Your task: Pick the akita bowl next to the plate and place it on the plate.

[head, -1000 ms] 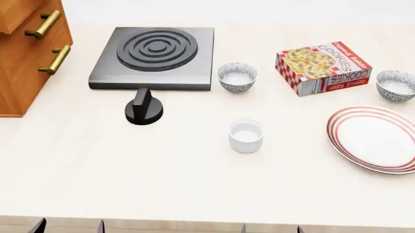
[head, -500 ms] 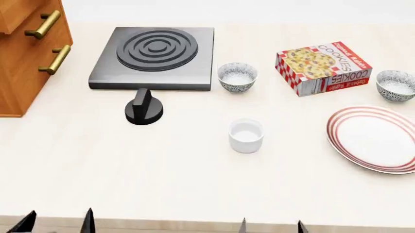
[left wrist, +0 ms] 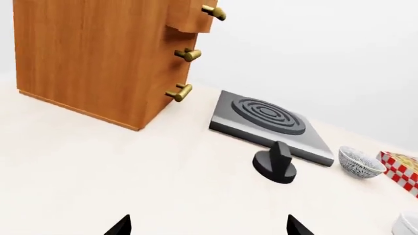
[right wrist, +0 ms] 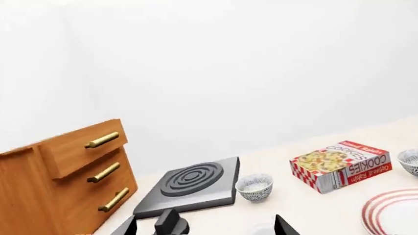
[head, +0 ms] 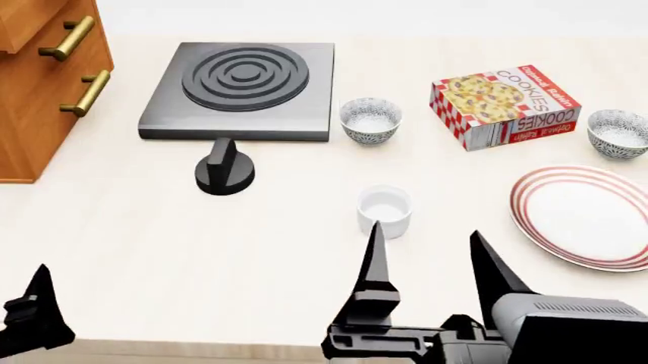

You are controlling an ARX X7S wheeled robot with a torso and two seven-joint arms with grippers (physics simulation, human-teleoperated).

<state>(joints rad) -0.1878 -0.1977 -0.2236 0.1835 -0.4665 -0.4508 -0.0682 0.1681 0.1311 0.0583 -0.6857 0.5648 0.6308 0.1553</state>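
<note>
Our right gripper [head: 430,254] was wide open and held nothing, because it was not near any bowl yet. It hung low at the front, close to the white cup [head: 384,211]. Our left gripper [left wrist: 205,226] was open too, and empty. The akita bowl [head: 618,133] we wanted sat just behind the plate [head: 582,216], past the cookie box [head: 503,105]. The other bowl [head: 371,120] sat by the stove [head: 243,87], so we judged it the wrong one.

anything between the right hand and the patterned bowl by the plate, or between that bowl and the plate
Nothing visible blocks either path. The right hand is open near the front edge; the akita bowl sits just behind the plate, bare counter between. The cookie box stands to the bowl's left.
</note>
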